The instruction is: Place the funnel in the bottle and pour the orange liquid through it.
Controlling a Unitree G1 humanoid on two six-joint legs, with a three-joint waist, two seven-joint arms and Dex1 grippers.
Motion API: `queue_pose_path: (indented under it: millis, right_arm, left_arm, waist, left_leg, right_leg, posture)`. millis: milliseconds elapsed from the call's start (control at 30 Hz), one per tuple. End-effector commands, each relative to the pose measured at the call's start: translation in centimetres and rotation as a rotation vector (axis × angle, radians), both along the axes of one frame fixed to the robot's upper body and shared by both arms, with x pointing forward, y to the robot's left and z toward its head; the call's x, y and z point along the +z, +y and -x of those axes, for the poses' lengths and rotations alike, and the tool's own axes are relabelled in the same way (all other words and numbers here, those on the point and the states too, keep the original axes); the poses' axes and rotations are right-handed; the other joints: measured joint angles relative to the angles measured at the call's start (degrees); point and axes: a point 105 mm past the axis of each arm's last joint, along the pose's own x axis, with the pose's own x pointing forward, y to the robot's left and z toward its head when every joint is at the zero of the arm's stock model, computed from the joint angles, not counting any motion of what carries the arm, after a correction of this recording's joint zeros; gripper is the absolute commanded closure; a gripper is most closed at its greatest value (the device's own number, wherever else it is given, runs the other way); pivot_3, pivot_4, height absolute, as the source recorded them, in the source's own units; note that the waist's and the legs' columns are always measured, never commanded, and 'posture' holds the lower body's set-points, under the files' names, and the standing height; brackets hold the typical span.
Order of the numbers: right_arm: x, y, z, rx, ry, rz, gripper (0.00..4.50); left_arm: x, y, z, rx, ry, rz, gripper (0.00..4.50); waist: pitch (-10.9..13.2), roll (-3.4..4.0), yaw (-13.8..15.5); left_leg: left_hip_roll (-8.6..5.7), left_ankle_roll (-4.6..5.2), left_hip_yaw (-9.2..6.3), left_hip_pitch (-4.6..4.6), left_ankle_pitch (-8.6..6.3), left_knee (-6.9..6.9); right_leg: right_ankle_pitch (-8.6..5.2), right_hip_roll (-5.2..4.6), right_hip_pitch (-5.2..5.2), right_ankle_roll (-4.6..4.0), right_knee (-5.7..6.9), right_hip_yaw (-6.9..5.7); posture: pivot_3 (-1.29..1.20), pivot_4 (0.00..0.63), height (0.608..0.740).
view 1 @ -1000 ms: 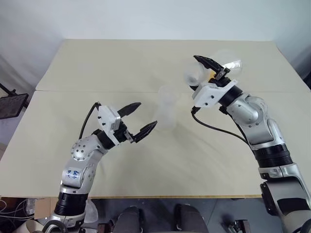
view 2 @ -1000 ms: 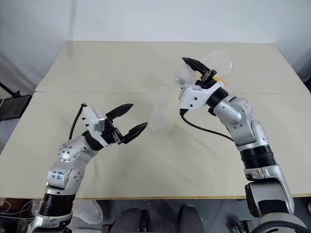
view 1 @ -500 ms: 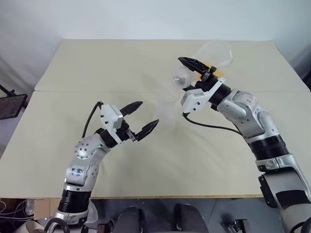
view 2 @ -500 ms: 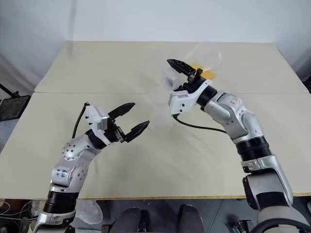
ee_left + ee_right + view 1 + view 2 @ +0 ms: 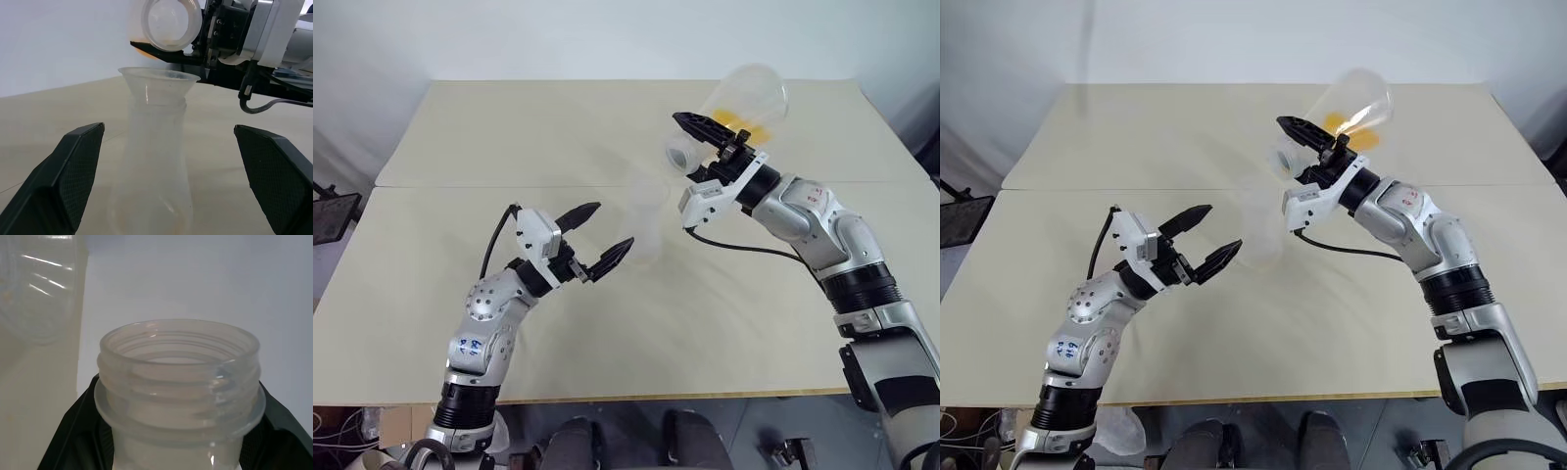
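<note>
– Upper right of the left eye view: what is that?

– My right gripper (image 5: 697, 139), clamped on the neck of a clear jar (image 5: 736, 106). The jar lies tilted, mouth toward the middle of the frame and base toward the upper right. The liquid (image 5: 744, 123) sits as an orange patch along its lower side.

– And the bottle?

– Just right of centre, upright on the table (image 5: 509, 137). The bottle (image 5: 646, 237) is faint, and the funnel (image 5: 648, 192) sits in its neck. The jar's mouth hangs above and just right of the funnel, not touching it.

– Your other gripper?

– My left gripper (image 5: 613, 227) is at centre left, fingers spread wide, holding nothing. It is near the bottle's left side and apart from it.

– The right eye view?

– Same layout: jar tilted at upper right, bottle near centre, open gripper to its left.

– Left wrist view?

– My two fingers (image 5: 73, 171) stand far apart with the bottle between them, touching neither. The funnel's flared rim rests on the bottle's neck. Above it is the jar's round mouth, with a thin orange line at its lower edge, beside a black finger of my right gripper.

– Right wrist view?

– The jar's threaded neck, close up, with my black fingers (image 5: 78, 431) pressed against both sides of it. Beyond is a blurred clear ribbed thing (image 5: 39, 293); I cannot tell what it is.
</note>
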Motion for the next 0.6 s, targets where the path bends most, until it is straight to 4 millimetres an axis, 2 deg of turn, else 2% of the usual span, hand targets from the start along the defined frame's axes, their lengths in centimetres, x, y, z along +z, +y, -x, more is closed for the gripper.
queue_pose_path:
  millis: [33, 600]
  right_arm:
    - [2.2, 0.2, 0.7, 0.025, -0.084, -0.007, 1.97]
    - [1.8, 1.2, 0.8, 0.055, -0.114, 0.042, 1.97]
  left_arm:
    - [1.1, -0.3, 0.3, -0.008, -0.056, 0.007, 0.00]
    - [1.0, -0.4, 0.4, 0.004, -0.062, 0.024, 0.00]
  waist:
    - [0.0, 0.00, 0.0]
    - [0.0, 0.00, 0.0]
  left_leg:
    - [0.00, 0.00, 0.00, 0.00, 0.00, 0.00]
    - [0.01, 0.00, -0.01, 0.00, 0.00, 0.00]
  right_leg:
    - [0.00, 0.00, 0.00, 0.00, 0.00, 0.01]
    - [0.00, 0.00, 0.00, 0.00, 0.00, 0.00]
  posture:
    - [0.00, 0.150, 0.740]
    - [0.00, 0.150, 0.740]
